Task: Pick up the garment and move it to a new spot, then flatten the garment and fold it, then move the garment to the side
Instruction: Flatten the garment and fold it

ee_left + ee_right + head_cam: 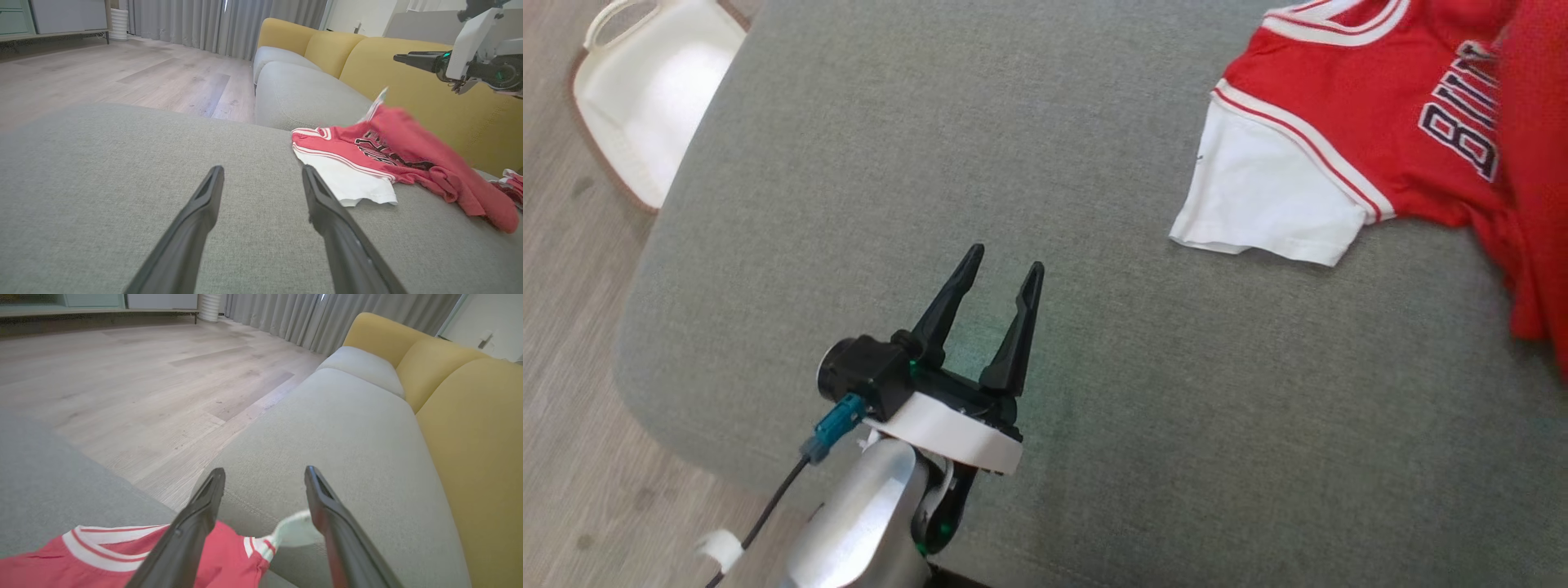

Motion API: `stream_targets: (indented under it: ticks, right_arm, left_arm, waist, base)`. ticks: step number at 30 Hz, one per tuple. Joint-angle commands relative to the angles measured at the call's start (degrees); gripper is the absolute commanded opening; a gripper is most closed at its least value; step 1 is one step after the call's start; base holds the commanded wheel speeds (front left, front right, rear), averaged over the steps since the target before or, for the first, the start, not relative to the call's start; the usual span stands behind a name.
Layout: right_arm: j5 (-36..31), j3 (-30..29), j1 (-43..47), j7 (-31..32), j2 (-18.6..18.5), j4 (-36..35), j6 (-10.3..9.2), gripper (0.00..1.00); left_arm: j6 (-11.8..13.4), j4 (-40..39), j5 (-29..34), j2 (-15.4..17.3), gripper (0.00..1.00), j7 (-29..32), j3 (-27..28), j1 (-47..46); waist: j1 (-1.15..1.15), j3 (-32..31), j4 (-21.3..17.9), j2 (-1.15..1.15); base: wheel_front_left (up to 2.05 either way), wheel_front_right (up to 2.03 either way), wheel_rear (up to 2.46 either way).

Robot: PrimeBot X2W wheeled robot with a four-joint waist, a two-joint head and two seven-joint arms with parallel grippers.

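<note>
Left gripper [1006, 258] and right gripper [264, 470] gape, jersey [1339, 106] seemingly loose beneath the right, white basket [654, 98] on floor [572, 327].

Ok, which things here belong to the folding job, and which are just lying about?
Job:
- jersey
- cushion, grey, under it
- left gripper, open
- right gripper, open

Lying about:
- basket, white, on the floor
- sofa, yellow-backed
- curtains
</note>
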Motion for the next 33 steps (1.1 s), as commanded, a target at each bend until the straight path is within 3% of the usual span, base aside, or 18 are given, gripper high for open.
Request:
stream_targets:
  ticks: [1,9,14,22,28,33]
  right_arm:
    - [-0.53,0.06,-0.18,-0.94,1.28,-1.0,-0.04,1.0]
    - [1.71,-3.86,4.57,-6.45,6.88,0.18,-0.04,1.0]
    - [3.59,-6.2,9.97,-9.25,10.93,-3.34,-0.04,1.0]
    - [-0.57,-16.28,27.89,-9.4,15.68,-23.14,-0.04,1.0]
    - [-6.56,-27.31,45.21,-9.41,22.24,-37.36,-0.04,1.0]
    - [-12.74,-30.98,56.85,-9.42,24.83,-47.27,-0.04,1.0]
  left_arm:
    - [0.09,-1.55,-0.21,0.45,1.0,-0.55,2.07,-1.26]
    - [0.09,-1.66,0.92,1.37,1.0,-0.55,4.76,-0.72]
    - [0.09,-1.71,1.87,2.13,1.0,-0.55,7.12,0.28]
    - [0.16,-0.8,2.81,2.55,1.0,-0.55,10.54,3.69]
    - [0.46,0.0,3.32,2.45,1.0,-0.55,12.75,7.08]
    - [0.44,-0.07,3.98,2.34,1.0,-0.55,14.32,9.2]
  waist:
    - [-0.01,-0.48,-0.69,0.0]
    - [-0.01,-3.94,-5.56,0.0]
    - [-0.01,-7.39,-9.71,0.0]
    - [-0.01,-13.87,-16.34,0.0]
    - [-0.01,-17.81,-19.94,0.0]
    - [-0.01,-19.09,-21.72,0.0]
  base:
    - [0.0,0.0,0.0]
    - [0.0,0.0,0.0]
    - [0.0,0.0,0.0]
    - [0.0,0.0,0.0]
    - [0.0,0.0,0.0]
    - [0.0,0.0,0.0]
